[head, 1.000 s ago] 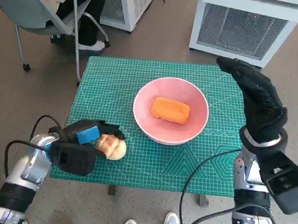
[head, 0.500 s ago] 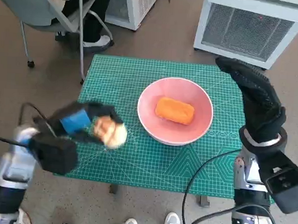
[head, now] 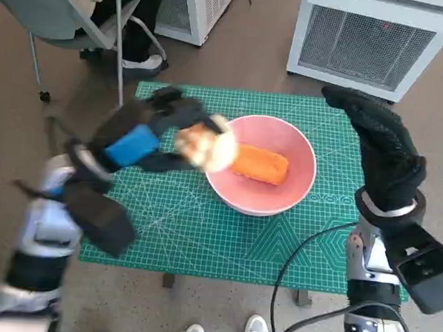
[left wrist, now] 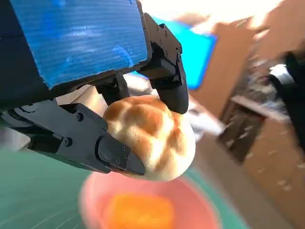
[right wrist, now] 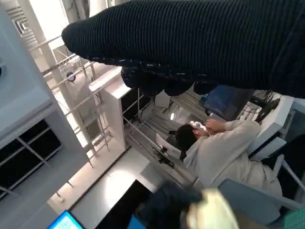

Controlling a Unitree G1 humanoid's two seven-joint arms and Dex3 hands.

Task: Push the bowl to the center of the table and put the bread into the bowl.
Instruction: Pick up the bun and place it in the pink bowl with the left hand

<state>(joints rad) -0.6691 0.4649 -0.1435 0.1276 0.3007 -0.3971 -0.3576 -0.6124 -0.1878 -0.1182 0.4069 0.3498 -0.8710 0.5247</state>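
The step in hand is judged to be the carrying of the bread roll (head: 206,146) over the pink bowl (head: 298,191) for release. To be done well, the roll should be brought past the rim until it is above bare bowl floor, then lowered close before the fingers are parted, so that it does not bounce out or topple off the rim. An orange, loaf-shaped piece (head: 260,162) already lies in the middle of the bowl; the roll is best set beside it, at about 9 o'clock of it, rather than dropped on top.

The bowl stands on the green cutting mat (head: 203,232), roughly at the table's centre, slightly toward 3 o'clock. In the head view the roll is seen at the bowl's rim at about 9 to 10 o'clock, raised above the mat and blurred by motion.

The left hand (head: 145,136) is clamped on the roll: in the left wrist view black fingers (left wrist: 167,88) are pressed against one side of it and a broader black finger (left wrist: 90,143) against the opposite side, with the pink bowl and orange piece below it.

The right hand (head: 382,145) is held up at the mat's 3 o'clock edge, clear of the bowl, with fingers extended and nothing in it.
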